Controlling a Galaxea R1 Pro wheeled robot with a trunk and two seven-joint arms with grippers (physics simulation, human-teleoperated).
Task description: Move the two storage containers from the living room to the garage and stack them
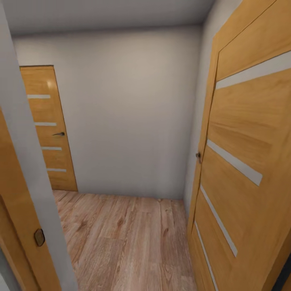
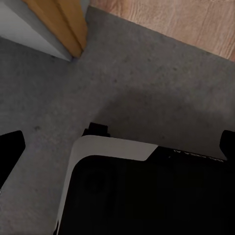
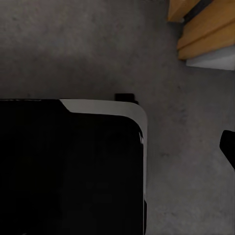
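Head view: narrow hallway with light wood plank flooring (image 1: 125, 242), plain white wall (image 1: 125, 113), orange wooden doors left (image 1: 48, 129) and right (image 1: 246, 161). Wrist views: dark grey concrete floor (image 2: 54, 98) beneath the robot's black base (image 3: 68, 171). Left claw open and empty; right claw state cannot be told.

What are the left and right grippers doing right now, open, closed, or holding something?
Left gripper: open, holding nothing, over the grey concrete floor.
Right gripper: cannot tell; one dark fingertip shows, nothing held in sight.
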